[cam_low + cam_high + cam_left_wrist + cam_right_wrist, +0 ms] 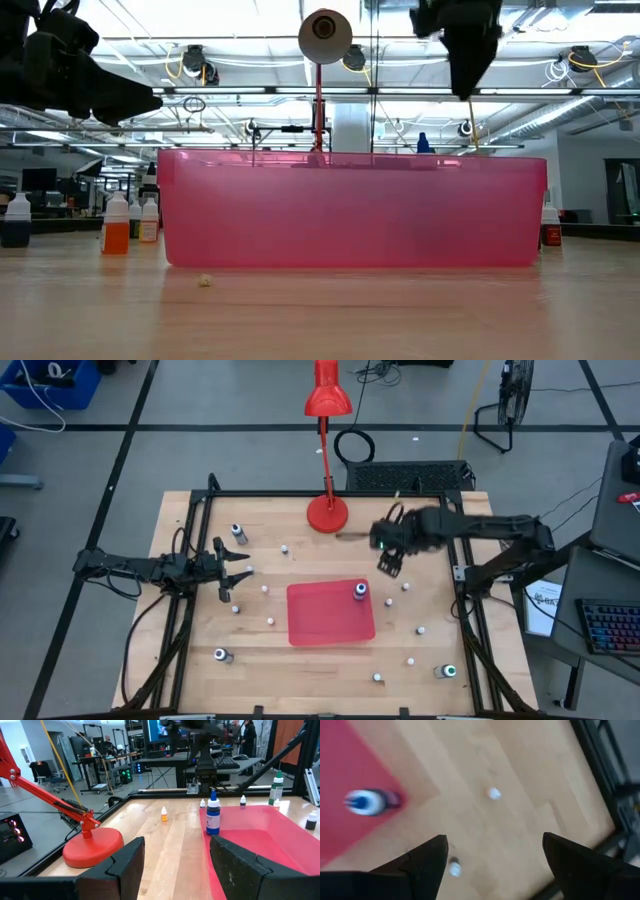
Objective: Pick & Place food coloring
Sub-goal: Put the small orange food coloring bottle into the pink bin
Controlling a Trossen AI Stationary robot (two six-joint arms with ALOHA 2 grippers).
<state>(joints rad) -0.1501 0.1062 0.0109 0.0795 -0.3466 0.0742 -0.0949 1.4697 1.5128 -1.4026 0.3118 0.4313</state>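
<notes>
From above, the right gripper (388,563) hangs over bare wood just beside the flat red rectangular tray (330,612), where one blue-capped food coloring vial (360,591) stands at a corner; tiny white bottles (271,621) lie scattered around. The left gripper (230,572) waits at the table's left side, fingers spread and empty. The right wrist view, blurred, seems to show its dark fingers (427,860) wide apart, holding nothing.

Pink translucent tray (350,210) across mid-table, red lamp (324,38) behind. Orange-filled bottle (116,225) at left beside two more. Small crumb, possibly, (205,281) in front.
</notes>
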